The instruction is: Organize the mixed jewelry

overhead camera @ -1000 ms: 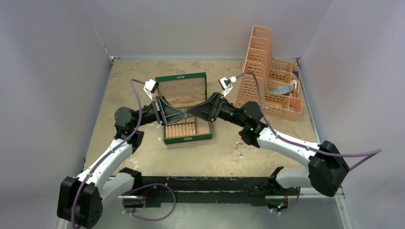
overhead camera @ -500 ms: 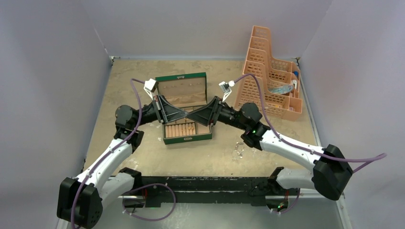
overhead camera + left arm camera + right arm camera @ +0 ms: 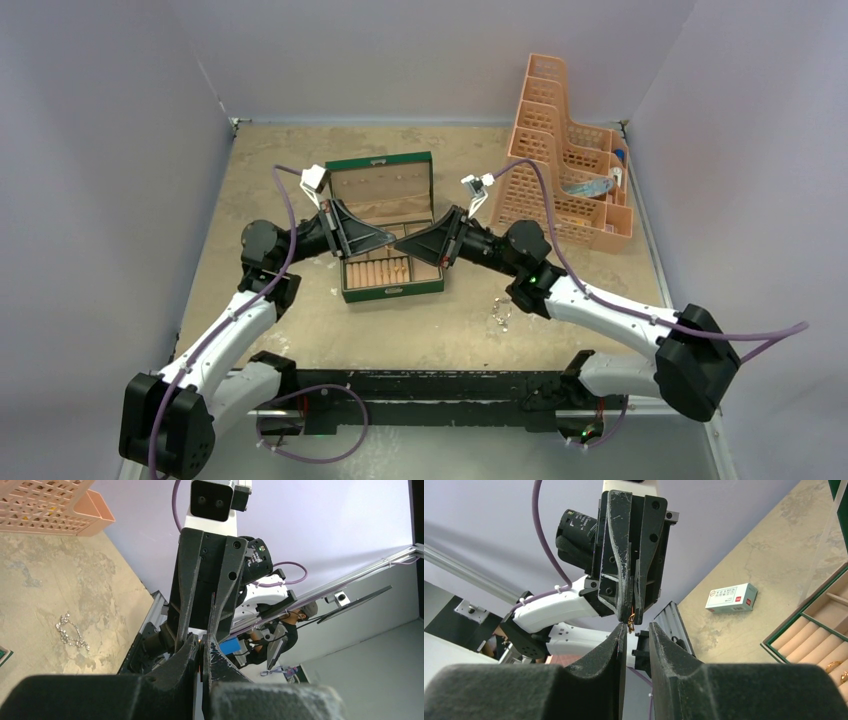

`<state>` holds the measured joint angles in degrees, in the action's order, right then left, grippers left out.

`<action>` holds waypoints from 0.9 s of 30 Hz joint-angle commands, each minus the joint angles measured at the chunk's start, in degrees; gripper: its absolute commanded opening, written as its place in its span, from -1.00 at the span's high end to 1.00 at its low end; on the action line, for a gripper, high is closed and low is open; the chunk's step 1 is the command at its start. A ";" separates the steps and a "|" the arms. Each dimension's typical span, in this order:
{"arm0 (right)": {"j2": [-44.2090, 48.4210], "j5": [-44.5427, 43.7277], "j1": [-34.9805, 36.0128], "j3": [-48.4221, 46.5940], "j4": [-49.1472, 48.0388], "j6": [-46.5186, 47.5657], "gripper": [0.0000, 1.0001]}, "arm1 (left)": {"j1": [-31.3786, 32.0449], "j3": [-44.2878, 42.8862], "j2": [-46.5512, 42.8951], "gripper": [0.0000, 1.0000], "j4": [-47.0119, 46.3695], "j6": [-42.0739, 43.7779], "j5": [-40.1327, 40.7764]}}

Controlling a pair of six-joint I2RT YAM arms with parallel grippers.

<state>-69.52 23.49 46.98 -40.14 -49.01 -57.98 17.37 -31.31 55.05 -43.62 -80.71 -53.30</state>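
Note:
Both grippers meet tip to tip in the air above the open green box (image 3: 392,291). My left gripper (image 3: 389,238) is shut on a small gold ring (image 3: 630,617), which pokes out from its tips; the left wrist view shows only an orange glint of that ring (image 3: 201,641). My right gripper (image 3: 637,626) is open with a narrow gap, and the ring sits just past its tips, close to one finger. A silvery chain (image 3: 500,315) lies on the table to the right of the box. More gold rings (image 3: 835,666) rest among the box's beige rolls.
A tall orange mesh organizer (image 3: 565,170) stands at the back right. The box lid (image 3: 380,185) stands upright behind the grippers. A small white carton (image 3: 730,598) lies on the table. Purple walls close in the table on three sides.
The right gripper has sunk a little and its jaws have narrowed. The left arm has stayed still, shut on the ring.

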 commanded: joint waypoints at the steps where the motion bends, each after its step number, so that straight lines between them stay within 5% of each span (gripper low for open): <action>1: -0.86 0.24 0.39 -2.12 -4.01 -0.33 0.50 | 0.04 -2.19 -0.73 1.00 -1.13 1.52 0.31; 11: -2.52 0.15 0.39 -1.86 -6.14 -4.83 0.99 | 0.04 -1.53 -0.47 1.00 -1.76 2.06 -0.23; 16: -2.58 -1.33 0.39 -0.04 -10.13 -7.39 1.00 | 0.04 -1.01 -0.55 0.97 -2.59 1.87 -0.20; 23: -1.07 -3.31 0.39 2.06 -8.12 -3.99 1.00 | -0.03 -1.25 -2.99 0.18 1.76 4.05 2.64; 27: 0.57 -5.52 0.39 2.60 -3.41 -1.18 1.00 | -0.05 -4.25 -7.20 -0.16 15.88 11.72 8.94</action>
<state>-71.81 21.45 47.20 -37.76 -53.78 -62.74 17.17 -31.40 52.12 -38.28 -76.86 -50.59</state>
